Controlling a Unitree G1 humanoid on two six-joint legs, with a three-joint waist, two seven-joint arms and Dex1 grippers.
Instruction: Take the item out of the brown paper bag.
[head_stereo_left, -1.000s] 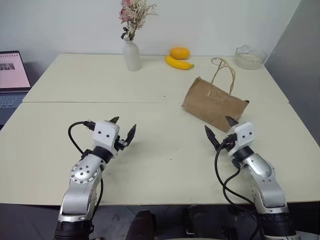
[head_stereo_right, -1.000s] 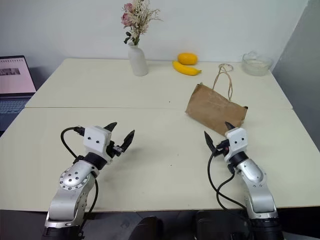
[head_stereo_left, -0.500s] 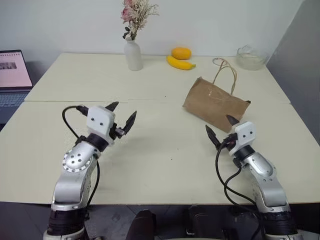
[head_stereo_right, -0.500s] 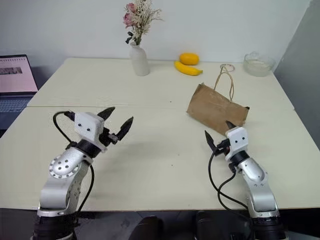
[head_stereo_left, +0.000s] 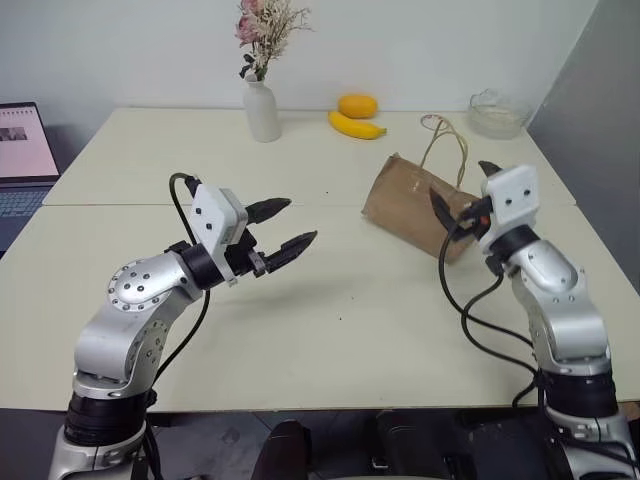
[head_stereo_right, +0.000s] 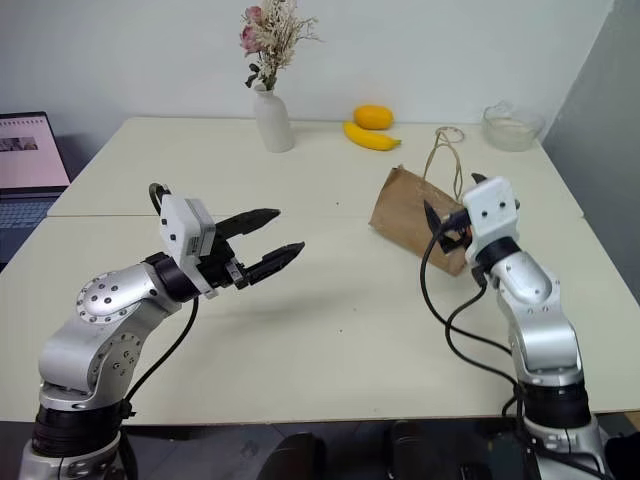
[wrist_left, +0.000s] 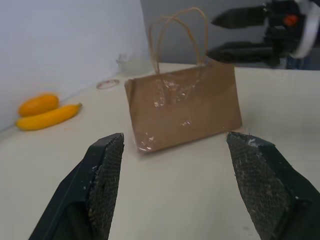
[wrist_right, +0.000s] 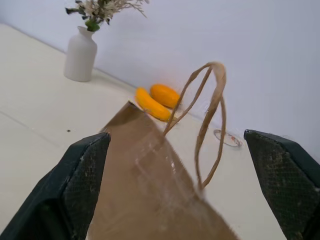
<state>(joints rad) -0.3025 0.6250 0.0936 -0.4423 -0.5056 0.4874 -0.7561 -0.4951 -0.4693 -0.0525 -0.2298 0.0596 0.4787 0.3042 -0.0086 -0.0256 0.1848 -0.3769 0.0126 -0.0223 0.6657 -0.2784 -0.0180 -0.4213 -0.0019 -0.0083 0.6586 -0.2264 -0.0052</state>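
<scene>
Item: I can't see the red bottle from here; I judge it sits inside the bag, hidden by the paper.
Bag: the brown paper bag is on the cream table, toward 2 o'clock from the table's middle, its loop handles lying out toward 12 o'clock.
Right gripper: my right gripper hangs in the air at the bag's 4 o'clock edge, just beside it, not touching as far as I can tell; fingers spread wide, nothing between them.
Left gripper: my left gripper hovers above the table's middle, pointing level toward the bag at 3 o'clock, well apart from it; fingers part open, empty.
Step in hand: approach. Both arms are closing on the bag; nothing is gripped.
Next move: I judge one gripper must pin or lift the bag's mouth by a handle while the other reaches in; the creased paper will likely give and slide if pushed.
Change since a second ago: both hands have risen off the near table; the right moved up alongside the bag, the left swung to face it.
Bystanders: a banana and an orange fruit at 12 o'clock, a white vase at 11, a glass bowl at 1.
</scene>
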